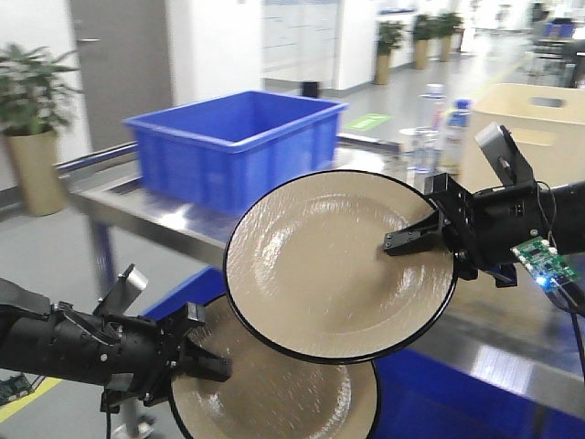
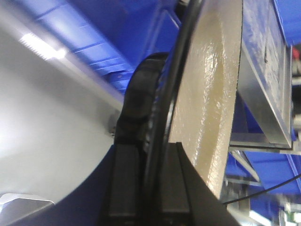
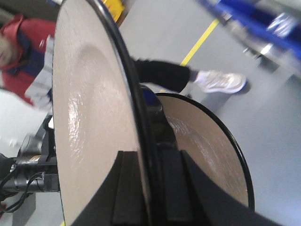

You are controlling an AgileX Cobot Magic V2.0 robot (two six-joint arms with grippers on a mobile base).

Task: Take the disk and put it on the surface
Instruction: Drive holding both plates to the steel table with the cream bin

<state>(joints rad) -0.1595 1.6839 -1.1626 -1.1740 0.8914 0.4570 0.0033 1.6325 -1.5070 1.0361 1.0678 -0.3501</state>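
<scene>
I have two pincers, each pinching its own disk, both up in the air.

In the front view my right pincer (image 1: 402, 240) reaches in from the right edge of the frame. Its fingers are pressed together on the right rim of the upper disk (image 1: 320, 265), a beige plate with a black edge that fills the centre and faces the camera, nearly upright. My right wrist view shows that rim running straight down between the two fingers.

My left pincer (image 1: 206, 361) comes in from the lower left and is clamped on the left rim of the lower disk (image 1: 283, 398), a matching plate at the bottom centre. The upper disk overlaps its top edge; I cannot tell whether the two touch. My left wrist view shows the black rim held between the fingers.

Behind both disks, a steel surface (image 1: 137, 206) crosses the frame, carrying a blue bin (image 1: 233, 142) at upper centre. Clear bottles (image 1: 430, 128) and a beige crate (image 1: 539, 114) sit at the upper right.
</scene>
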